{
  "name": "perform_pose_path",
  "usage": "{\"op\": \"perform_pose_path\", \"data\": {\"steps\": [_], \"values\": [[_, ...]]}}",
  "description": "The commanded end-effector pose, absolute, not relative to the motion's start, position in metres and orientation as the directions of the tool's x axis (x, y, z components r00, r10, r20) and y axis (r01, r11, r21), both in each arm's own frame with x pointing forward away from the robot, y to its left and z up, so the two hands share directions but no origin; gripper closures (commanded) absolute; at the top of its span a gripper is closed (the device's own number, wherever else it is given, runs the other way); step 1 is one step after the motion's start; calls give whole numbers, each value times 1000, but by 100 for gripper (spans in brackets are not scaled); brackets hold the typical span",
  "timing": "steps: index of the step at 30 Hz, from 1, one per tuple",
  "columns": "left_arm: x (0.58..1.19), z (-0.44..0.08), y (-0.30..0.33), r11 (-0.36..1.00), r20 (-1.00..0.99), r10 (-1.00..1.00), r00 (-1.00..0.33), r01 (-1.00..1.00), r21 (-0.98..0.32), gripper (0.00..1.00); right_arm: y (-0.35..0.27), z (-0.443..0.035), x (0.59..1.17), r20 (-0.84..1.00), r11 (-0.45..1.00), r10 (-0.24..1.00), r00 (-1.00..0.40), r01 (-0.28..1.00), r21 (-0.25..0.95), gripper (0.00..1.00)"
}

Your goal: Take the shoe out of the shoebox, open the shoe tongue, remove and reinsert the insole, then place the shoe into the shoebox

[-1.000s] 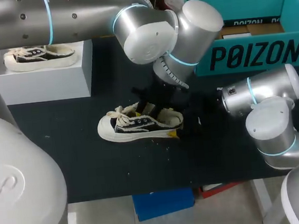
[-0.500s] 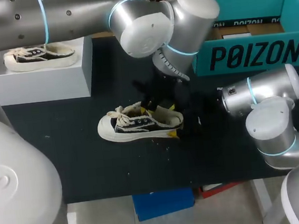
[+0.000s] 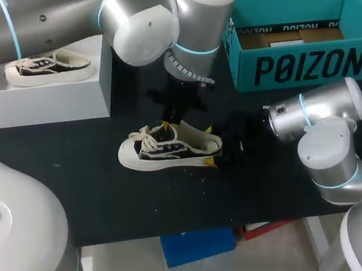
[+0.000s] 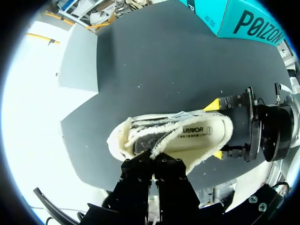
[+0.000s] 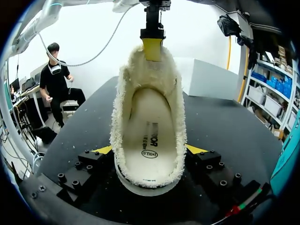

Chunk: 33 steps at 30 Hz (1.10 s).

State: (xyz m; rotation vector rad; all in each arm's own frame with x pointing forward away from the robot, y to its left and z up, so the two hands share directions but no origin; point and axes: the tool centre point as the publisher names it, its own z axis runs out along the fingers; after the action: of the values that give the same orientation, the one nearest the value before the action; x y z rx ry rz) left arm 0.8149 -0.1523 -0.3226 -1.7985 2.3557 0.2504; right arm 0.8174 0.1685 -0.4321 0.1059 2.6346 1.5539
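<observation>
A black and cream low sneaker (image 3: pixel 168 151) lies on the black table, toe pointing left, its fleece lining and printed insole (image 5: pixel 149 140) showing. My left gripper (image 3: pixel 167 125) is over the laces, shut on the fleece tongue (image 5: pixel 152 70) and holding it up; the left wrist view shows its black fingers (image 4: pixel 140 168) pressed together at the tongue's edge. My right gripper (image 3: pixel 213 150) sits at the heel with one yellow tip (image 5: pixel 104 150) on each side, touching the shoe. The teal shoebox (image 3: pixel 302 66) stands open at the back right.
A white block (image 3: pixel 49 97) at the back left carries a second sneaker (image 3: pixel 46 68). My right arm's large joints (image 3: pixel 326 141) fill the table's right side. Bare black table lies in front of the shoe.
My left gripper has closed on the tongue, and has risen, lifting the tongue up. The right gripper and the shoe have stayed put.
</observation>
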Motion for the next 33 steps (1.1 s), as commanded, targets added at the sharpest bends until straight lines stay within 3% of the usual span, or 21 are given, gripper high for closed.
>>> {"op": "perform_pose_path", "data": {"steps": [1,33], "values": [[808,-316,-136,255,-154,-957,-247,-967,-30,100,170,-435,818,-35,483,102,-994,19,875,100],[809,-321,-73,102,-34,-995,-99,-989,-108,100,170,-435,818,-35,483,102,-994,19,875,100]]}}
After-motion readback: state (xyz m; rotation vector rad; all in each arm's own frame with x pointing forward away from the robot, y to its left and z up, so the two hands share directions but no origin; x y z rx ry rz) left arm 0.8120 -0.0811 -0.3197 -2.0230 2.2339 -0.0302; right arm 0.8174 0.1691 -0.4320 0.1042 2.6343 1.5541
